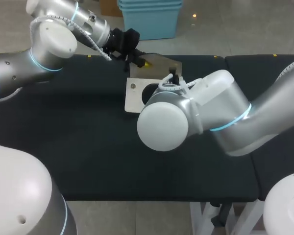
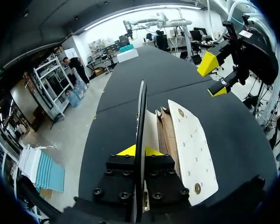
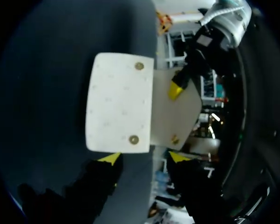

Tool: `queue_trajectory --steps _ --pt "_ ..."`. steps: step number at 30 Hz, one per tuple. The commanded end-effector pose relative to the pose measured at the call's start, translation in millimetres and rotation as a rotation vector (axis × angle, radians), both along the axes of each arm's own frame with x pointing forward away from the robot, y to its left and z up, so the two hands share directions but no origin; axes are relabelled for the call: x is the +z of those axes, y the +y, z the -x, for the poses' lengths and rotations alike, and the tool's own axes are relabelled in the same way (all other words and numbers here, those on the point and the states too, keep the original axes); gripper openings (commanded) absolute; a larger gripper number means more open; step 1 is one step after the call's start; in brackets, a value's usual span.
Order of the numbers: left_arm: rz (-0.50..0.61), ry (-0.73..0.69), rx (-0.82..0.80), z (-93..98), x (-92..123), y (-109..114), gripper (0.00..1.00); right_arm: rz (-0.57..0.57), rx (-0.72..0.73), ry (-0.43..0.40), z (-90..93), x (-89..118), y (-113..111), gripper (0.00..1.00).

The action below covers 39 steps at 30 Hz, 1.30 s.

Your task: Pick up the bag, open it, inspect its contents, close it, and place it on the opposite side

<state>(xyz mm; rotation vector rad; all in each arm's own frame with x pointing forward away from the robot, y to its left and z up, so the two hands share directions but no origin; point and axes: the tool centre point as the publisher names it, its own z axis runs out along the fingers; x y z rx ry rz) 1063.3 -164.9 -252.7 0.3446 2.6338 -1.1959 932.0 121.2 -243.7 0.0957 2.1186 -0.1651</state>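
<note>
Left gripper [image 2: 139,151]: nearest its wrist camera; the two yellow tips press from either side on a thin, dark-edged panel of the bag, which stands upright between them and is seen edge-on.
Bag [image 2: 191,149]: lies on the far half of the table, near the middle. Its cream flap with small metal studs lies flat and faces up; tan layers stand between the flap and the held panel. In the head view a dark oval shows in it beside the right arm's wrist; what it is cannot be told.
Right gripper [image 3: 143,157]: fingers spread wide with nothing between them. It hangs by the bag's right end and touches no part of the bag.
Right arm [image 1: 235,117]: comes in from the right; its round white joint covers the bag's near side in the head view.
Left arm [image 1: 44,54]: comes in from the far left corner and ends at the bag's far edge.
Table [image 1: 78,142]: black, matte top.
</note>
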Motion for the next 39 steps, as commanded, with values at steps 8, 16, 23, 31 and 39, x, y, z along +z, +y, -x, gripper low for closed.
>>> queue_trajectory --steps 8,16,23,31,39 --pt "-0.024 0.001 0.002 11.9 15.7 4.6 0.0 -0.009 -0.015 -0.026 -32.3 40.2 -3.8 0.0" --pt "-0.012 0.02 0.017 18.7 18.3 4.4 0.0 -0.01 -0.01 -0.061 -49.0 53.6 3.6 0.0" --pt "0.012 0.017 0.03 23.5 29.3 4.6 0.0 -0.008 0.002 -0.003 -51.9 36.3 9.7 0.0" --pt "0.054 0.009 0.012 31.0 38.2 5.6 0.0 0.003 -0.004 0.045 -67.6 20.9 12.3 0.0" --pt "0.069 0.01 -0.004 34.5 40.0 9.0 0.0 0.013 -0.02 0.071 -84.8 7.5 12.0 0.0"
